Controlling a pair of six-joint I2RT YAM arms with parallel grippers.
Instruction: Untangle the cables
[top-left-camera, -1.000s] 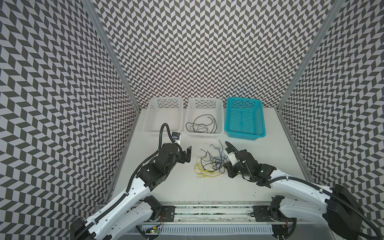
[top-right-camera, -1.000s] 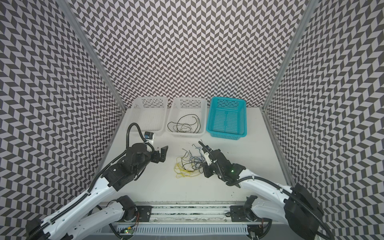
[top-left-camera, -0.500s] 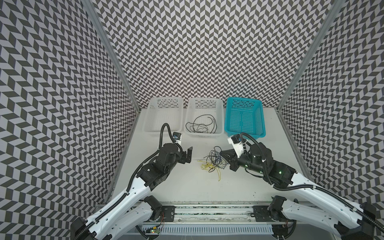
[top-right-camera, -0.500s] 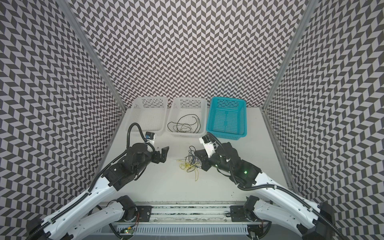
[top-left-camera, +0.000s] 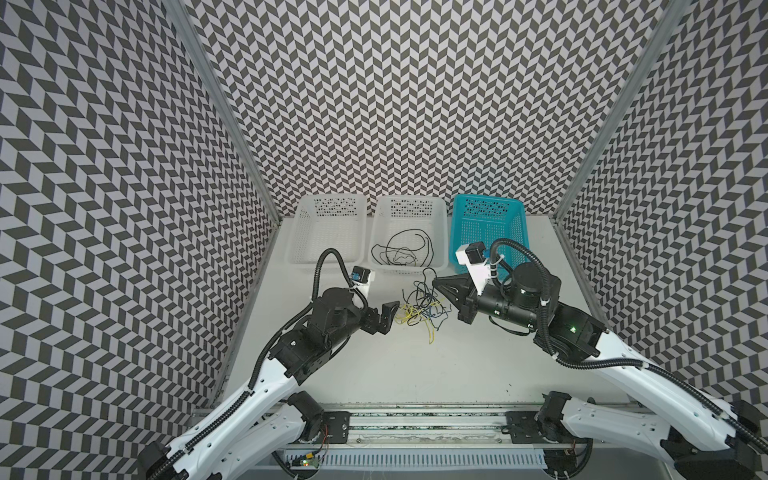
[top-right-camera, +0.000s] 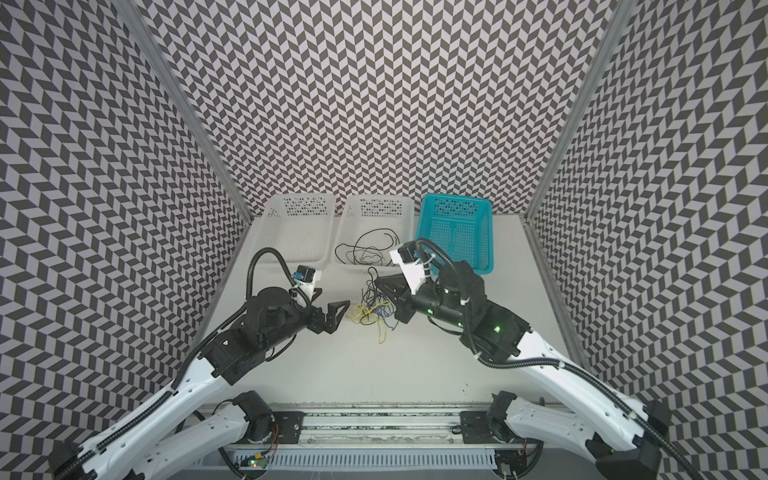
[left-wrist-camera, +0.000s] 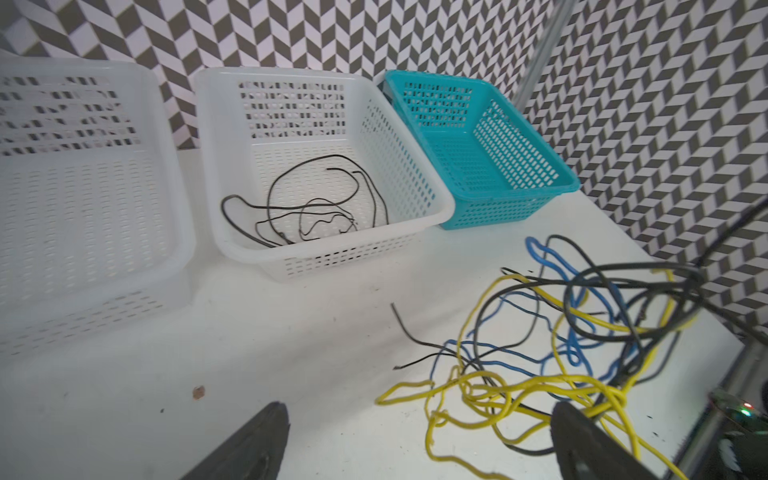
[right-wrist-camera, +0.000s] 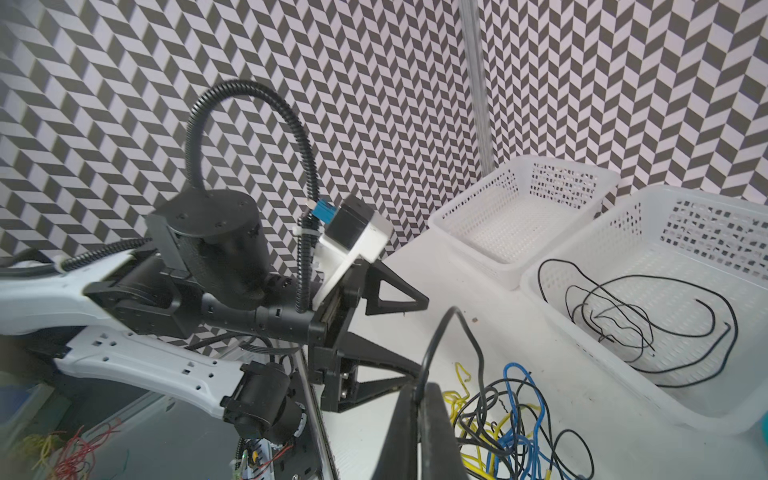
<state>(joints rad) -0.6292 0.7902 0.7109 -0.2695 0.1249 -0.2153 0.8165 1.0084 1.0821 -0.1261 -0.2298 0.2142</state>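
In the lower half of both top views, the white table (top-left-camera: 415, 365) is seen bare between the two arms. Left of centre, the left gripper (top-left-camera: 390, 319) is held low over the table, its jaws spread wide apart with nothing between them. In the left wrist view, yellow strands are seen running right up to one finger (left-wrist-camera: 582, 440) at the lower right of the frame.

The tangle of cables (top-left-camera: 419, 305), in black, yellow and blue, is spread on the table at the centre of the frame, between the two grippers. Just right of it, the right gripper (top-left-camera: 435, 281) is pressed together on a black cable (right-wrist-camera: 453, 316). In the right wrist view this cable is seen arching up from the fingertips and dropping back into the tangle.

Farther back, at upper centre, three baskets are lined up against the patterned wall. A left white basket (top-left-camera: 328, 203) is followed by a middle white basket (top-left-camera: 409, 201), in which loose black cables (top-left-camera: 399, 249) are coiled. A teal basket (top-left-camera: 486, 205) is partly hidden behind the right wrist.
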